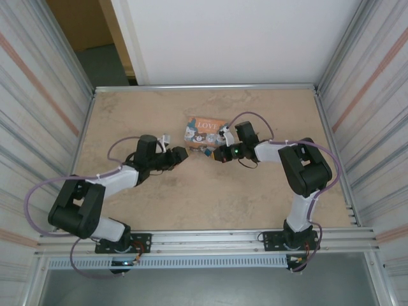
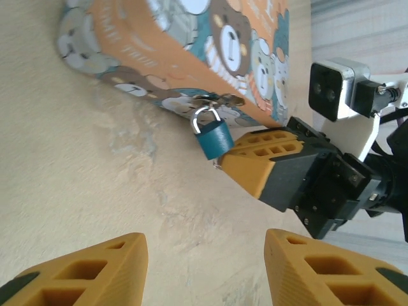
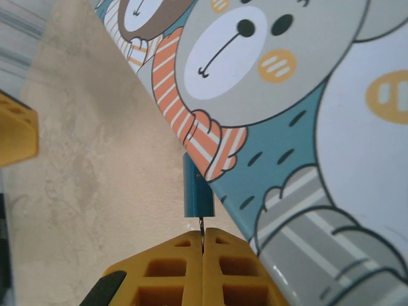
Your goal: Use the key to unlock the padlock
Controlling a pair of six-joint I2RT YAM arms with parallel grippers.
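Since the bear box (image 1: 203,129) that carries the lock lies loose on the table (image 1: 191,210), toward twelve o'clock of its middle in the top view, a turn of the key is likely to drag the box round unless something steadies it. The left gripper (image 1: 180,155) hovers at the box's eight o'clock, fingers spread wide and empty. In my judgement it should brace the box or the lock body before any twist.

The right gripper (image 3: 203,245) sits at the box's five o'clock, its fingers pressed together on a thin metal sliver. This seems to be the key (image 3: 201,223), which runs up at twelve o'clock into the underside of the blue padlock (image 3: 197,188). The padlock hangs by its shackle from the latch on the box's near edge. The twist should be a gentle wrist roll about the key's own axis, so the thin blade neither bends nor slips out.

How deep the key sits cannot be told, because its bow is buried between the fingers. The keyhole is hidden. Whether the shackle has released is too small to judge.
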